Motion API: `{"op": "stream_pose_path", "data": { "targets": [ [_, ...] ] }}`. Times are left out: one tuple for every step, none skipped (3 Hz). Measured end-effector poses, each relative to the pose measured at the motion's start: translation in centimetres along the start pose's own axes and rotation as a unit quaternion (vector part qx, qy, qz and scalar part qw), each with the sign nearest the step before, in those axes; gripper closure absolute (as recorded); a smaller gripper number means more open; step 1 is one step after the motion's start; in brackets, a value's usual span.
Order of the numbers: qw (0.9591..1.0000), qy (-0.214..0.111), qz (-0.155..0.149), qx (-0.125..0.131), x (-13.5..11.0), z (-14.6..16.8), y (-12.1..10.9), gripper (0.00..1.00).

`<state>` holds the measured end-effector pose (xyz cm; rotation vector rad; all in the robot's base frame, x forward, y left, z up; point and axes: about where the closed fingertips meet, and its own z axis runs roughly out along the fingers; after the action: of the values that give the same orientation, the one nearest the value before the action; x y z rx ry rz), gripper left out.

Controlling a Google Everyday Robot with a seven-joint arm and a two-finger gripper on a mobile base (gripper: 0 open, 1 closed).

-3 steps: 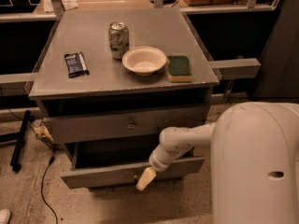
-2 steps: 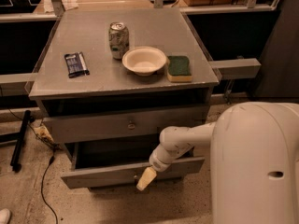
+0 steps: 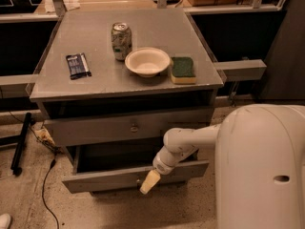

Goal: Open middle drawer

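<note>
The grey cabinet (image 3: 71, 87) has a shut drawer with a small central knob (image 3: 134, 127) just under its top. Below it, the middle drawer (image 3: 105, 179) stands pulled out towards me, its long flat grey front well forward of the cabinet and its dark inside showing. My gripper (image 3: 148, 181) is at the end of the white arm (image 3: 183, 144), just right of the centre of that drawer's front, with the knob showing just to its left. Any drawer below it is hidden.
On the cabinet top stand a drink can (image 3: 121, 40), a white bowl (image 3: 147, 61), a green-and-yellow sponge (image 3: 183, 69) and a dark packet (image 3: 77, 65). My white body (image 3: 259, 171) fills the lower right. A cable (image 3: 45, 175) and a black bar (image 3: 21, 142) lie on the floor at the left.
</note>
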<state>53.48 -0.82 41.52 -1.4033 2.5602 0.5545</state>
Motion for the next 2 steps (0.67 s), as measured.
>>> {"op": "stream_pose_path", "data": {
  "targets": [
    [1.0000, 0.000, -0.001, -0.005, 0.01, 0.27, 0.00, 0.00],
    [1.0000, 0.000, -0.001, -0.005, -0.03, 0.12, 0.05, 0.00]
  ]
}}
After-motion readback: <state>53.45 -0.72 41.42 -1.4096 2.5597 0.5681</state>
